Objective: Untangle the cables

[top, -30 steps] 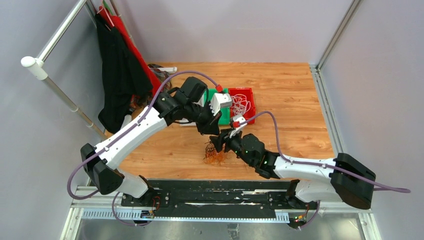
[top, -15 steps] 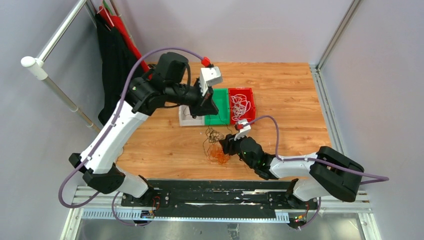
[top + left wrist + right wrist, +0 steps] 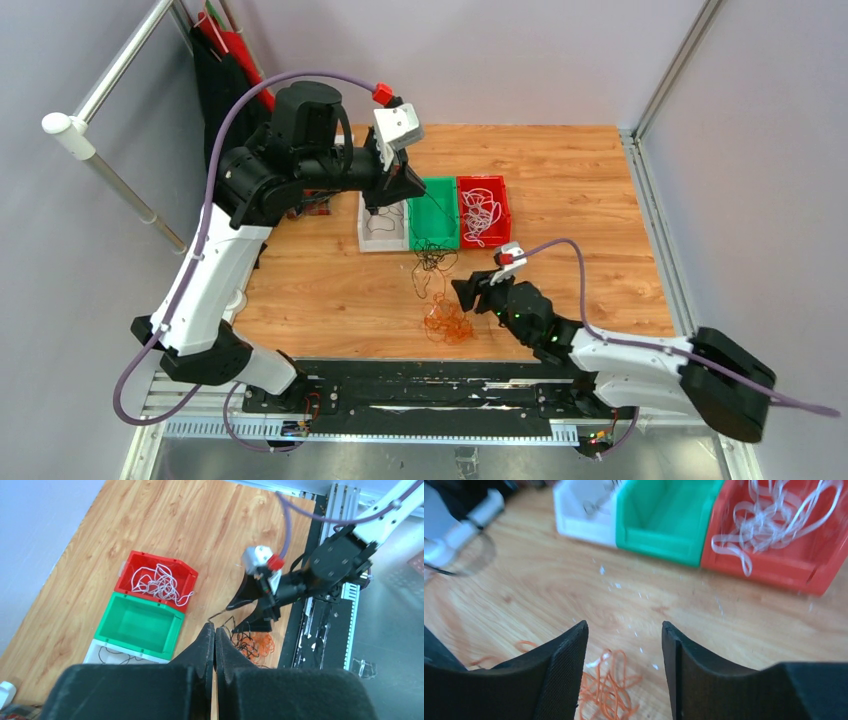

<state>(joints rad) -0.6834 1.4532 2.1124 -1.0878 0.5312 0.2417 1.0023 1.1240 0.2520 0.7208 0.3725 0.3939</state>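
In the top view, the white cables (image 3: pixel 482 208) were seen gathered in the red bin (image 3: pixel 483 180), and a few black strands (image 3: pixel 383 222) lay in the white bin (image 3: pixel 362 226). The green bin (image 3: pixel 445 236) between them was bare. The left gripper (image 3: pixel 214 630) was held high above the white bin with its fingers pressed fully together. A thin black cable (image 3: pixel 430 262) appeared to be pinched in them, stretched from the tips toward 5 o'clock, across the green bin, down to a loose snarl on the table (image 3: pixel 560 200). At 6 o'clock of that snarl the orange cables (image 3: pixel 448 323) were heaped on the wood; whether the two touched could not be told. The right gripper (image 3: pixel 625 628), at 1 o'clock of the orange heap, was spread wide with nothing gripped. The sorting was judged roughly half done: white finished, black being drawn free, orange not yet lifted.
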